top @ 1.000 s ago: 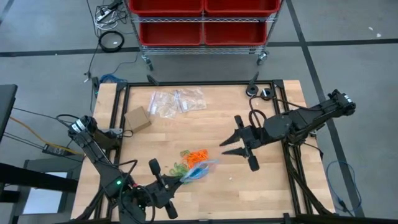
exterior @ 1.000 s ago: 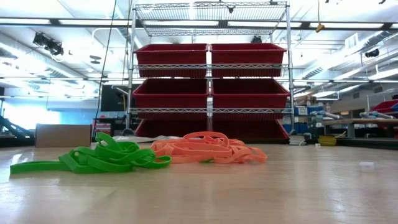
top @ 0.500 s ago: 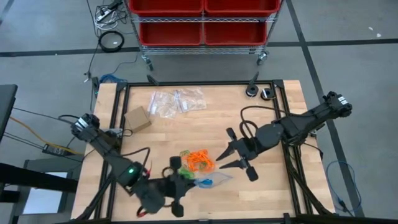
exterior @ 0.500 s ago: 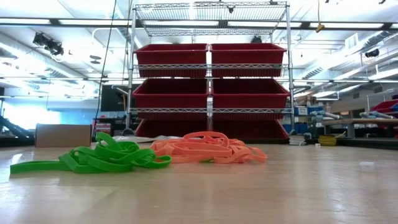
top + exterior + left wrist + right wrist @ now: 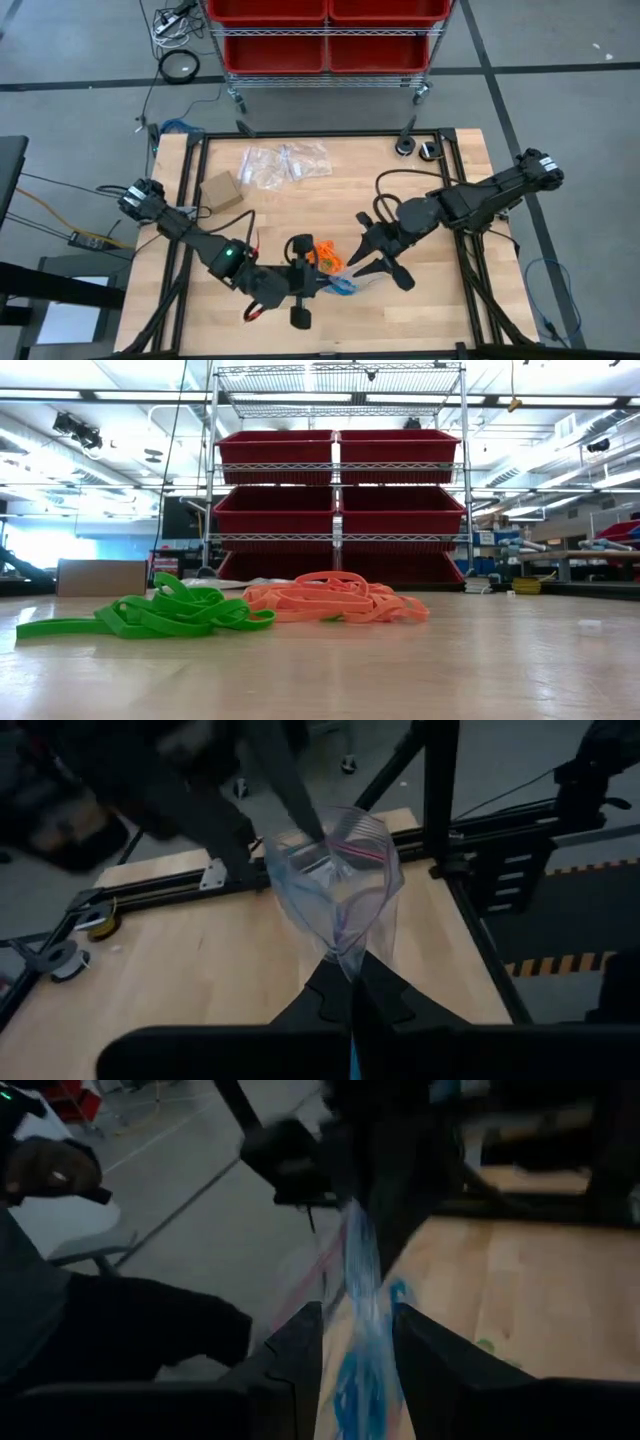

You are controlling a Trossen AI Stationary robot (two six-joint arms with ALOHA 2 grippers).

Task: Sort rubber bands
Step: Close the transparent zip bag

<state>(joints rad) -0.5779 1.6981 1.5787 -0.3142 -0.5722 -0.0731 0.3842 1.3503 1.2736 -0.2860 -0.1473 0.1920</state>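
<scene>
My left gripper (image 5: 320, 283) is shut on a clear zip bag (image 5: 335, 870) with blue rubber bands (image 5: 362, 1370) inside it, held above the table's near middle. My right gripper (image 5: 362, 257) stands open just to the right of the bag, with the bag's upper part (image 5: 355, 1250) between its fingers. I cannot tell whether they touch it. Loose orange rubber bands (image 5: 324, 253) lie on the table beside both grippers. The low view shows the orange pile (image 5: 335, 600) and a green pile (image 5: 170, 615) resting on the wood. My left gripper pinches the rim of the bag's open mouth between its two fingers, which point toward the table's right, slanting a little down. The bag juts out beyond the fingertips, clear of the table. Its open mouth has the pink zip line (image 5: 350, 848).
Several empty clear bags (image 5: 285, 162) and a small cardboard box (image 5: 222, 190) lie at the table's far left. Black fittings (image 5: 415, 147) sit at the far right corner. A rack of red bins (image 5: 325, 35) stands beyond the far edge. A person's hand (image 5: 45, 1172) shows off the table.
My left gripper has swung toward the table's right along the near edge and turned, carrying the bag with it clear of the table. My right gripper has moved toward the bag, left and slightly down, and its fingers now stand around the bag's upper part.
</scene>
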